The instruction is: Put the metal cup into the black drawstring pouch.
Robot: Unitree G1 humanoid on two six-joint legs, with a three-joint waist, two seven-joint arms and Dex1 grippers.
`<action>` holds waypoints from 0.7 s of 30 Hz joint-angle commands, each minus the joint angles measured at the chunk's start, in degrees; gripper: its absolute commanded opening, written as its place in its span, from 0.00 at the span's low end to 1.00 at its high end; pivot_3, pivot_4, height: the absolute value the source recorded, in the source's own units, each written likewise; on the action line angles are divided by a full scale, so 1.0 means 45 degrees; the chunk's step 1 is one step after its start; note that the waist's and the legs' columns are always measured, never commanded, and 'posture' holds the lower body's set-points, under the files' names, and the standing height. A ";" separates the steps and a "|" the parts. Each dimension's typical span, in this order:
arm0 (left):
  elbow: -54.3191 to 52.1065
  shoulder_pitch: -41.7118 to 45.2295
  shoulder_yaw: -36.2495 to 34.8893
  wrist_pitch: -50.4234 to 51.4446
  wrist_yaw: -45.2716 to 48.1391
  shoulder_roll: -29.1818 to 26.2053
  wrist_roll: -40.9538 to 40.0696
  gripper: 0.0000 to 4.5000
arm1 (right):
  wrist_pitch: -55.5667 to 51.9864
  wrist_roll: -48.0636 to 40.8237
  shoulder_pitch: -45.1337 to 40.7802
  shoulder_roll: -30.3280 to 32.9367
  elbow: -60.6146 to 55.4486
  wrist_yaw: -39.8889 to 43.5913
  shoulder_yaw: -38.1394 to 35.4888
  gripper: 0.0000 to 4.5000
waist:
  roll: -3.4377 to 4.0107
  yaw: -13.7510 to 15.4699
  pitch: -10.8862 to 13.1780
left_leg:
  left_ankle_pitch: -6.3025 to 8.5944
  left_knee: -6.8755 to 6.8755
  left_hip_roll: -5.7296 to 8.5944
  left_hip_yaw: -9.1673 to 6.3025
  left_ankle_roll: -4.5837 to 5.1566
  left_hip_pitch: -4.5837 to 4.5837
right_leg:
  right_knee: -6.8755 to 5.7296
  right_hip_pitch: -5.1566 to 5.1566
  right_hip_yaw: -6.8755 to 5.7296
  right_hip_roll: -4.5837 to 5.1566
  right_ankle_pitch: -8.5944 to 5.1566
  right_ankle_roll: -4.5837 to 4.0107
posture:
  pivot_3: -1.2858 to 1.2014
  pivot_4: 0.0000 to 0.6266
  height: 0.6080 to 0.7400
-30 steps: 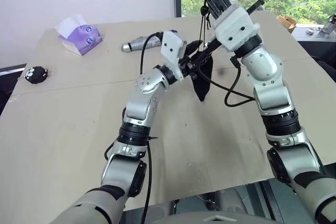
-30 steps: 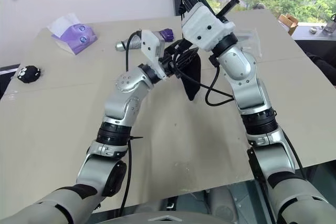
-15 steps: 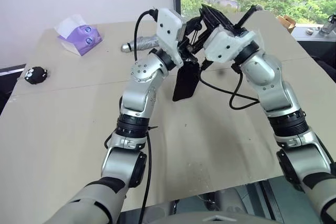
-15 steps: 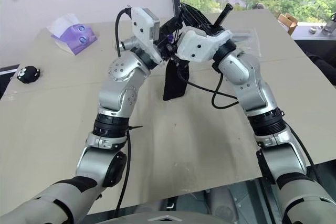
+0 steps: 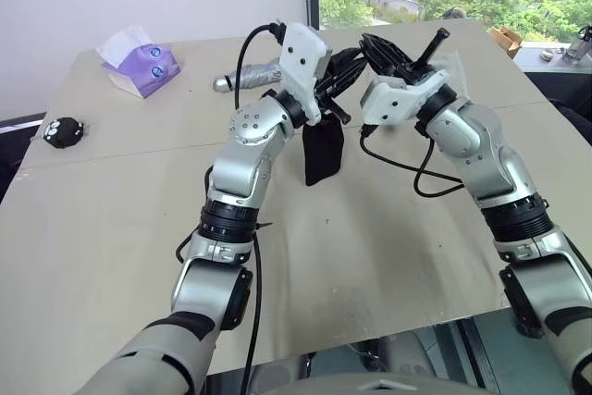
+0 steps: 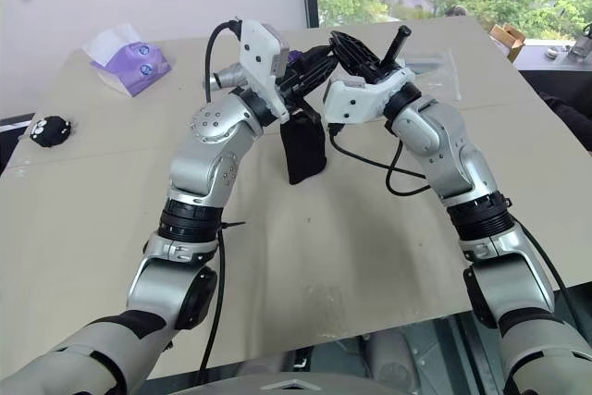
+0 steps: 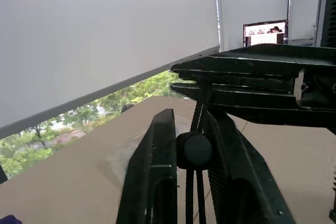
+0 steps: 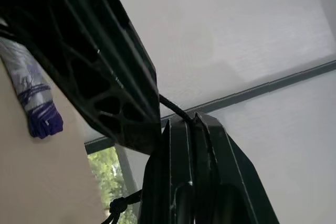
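The soft matte black fabric drawstring pouch [image 5: 323, 155] is hanging upright, its base touching the beige table [image 5: 111, 228]. Above it, the left gripper [image 7: 185, 153] is pinching the cord toggle [image 7: 193, 150]; the right gripper [image 8: 190, 129] is clenching the thin black cord [image 8: 173, 109]. Uneven pulling risks tipping the pouch. The metal cup is presumably inside.

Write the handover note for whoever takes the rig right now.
Left gripper: closed on the pouch's cord stopper.
Right gripper: shut on the cord.
Pouch: hangs between both grippers above the table, its bottom at or near the surface.
Cup: can't tell where it is; check the pouch.
Left: confirm the cup is inside, set the pouch down.
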State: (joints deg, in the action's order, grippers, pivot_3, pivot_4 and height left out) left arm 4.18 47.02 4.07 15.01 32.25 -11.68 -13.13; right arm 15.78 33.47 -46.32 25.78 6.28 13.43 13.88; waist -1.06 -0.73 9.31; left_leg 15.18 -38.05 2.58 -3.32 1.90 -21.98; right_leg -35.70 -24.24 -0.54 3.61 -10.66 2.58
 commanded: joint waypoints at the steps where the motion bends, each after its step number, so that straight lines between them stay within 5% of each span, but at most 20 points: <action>1: -0.0849 0.0322 0.0020 -0.0059 0.0084 0.0132 -0.0208 0.05 | 0.0103 -0.0058 0.0087 0.0008 -0.0067 -0.0076 -0.0020 0.00 | 0.0000 0.0000 0.0000 | 0.0000 0.0000 0.0000 0.0000 0.0000 0.0000 | 0.0000 0.0000 0.0000 0.0000 0.0000 0.0000 | 0.52 0.24 1.00; 13: 0.0029 -0.0796 0.1247 0.0297 0.0407 -0.0371 0.1027 0.05 | 0.0639 -0.0507 -0.1006 -0.0957 -0.1384 -0.4310 -0.2508 0.00 | 0.0000 0.0008 0.0000 | 0.0000 0.0001 0.0000 0.0001 -0.0001 0.0001 | -0.0002 -0.0001 0.0005 0.0001 0.0000 0.0000 | 0.52 0.24 1.00; 19: 0.0197 -0.1052 0.1245 -0.0137 0.0551 -0.0357 0.1039 0.05 | 0.0840 -0.0458 -0.1074 -0.0813 -0.1453 -0.4658 -0.2525 0.00 | 0.0000 -0.0009 0.0000 | 0.0000 0.0001 0.0000 0.0004 0.0000 0.0003 | -0.0007 -0.0001 0.0006 0.0001 0.0000 -0.0001 | 0.52 0.24 1.00; 21: 0.0174 -0.1090 0.1015 -0.0520 0.0578 -0.0158 0.0744 0.29 | 0.0823 -0.0643 -0.0953 -0.0830 -0.1294 -0.4300 -0.2330 0.00 | 0.0001 -0.0012 -0.0001 | 0.0000 0.0001 -0.0001 0.0006 0.0000 0.0004 | -0.0007 -0.0001 0.0007 0.0000 0.0000 -0.0001 | 0.52 0.24 1.00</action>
State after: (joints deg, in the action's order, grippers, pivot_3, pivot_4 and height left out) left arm 4.29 43.16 9.42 13.63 34.72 -12.78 -9.28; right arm 18.69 32.06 -48.24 21.52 3.97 -4.65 5.96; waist -1.05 -0.78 9.31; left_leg 15.18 -38.04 2.57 -3.28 1.90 -21.95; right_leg -35.74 -24.24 -0.51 3.61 -10.66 2.58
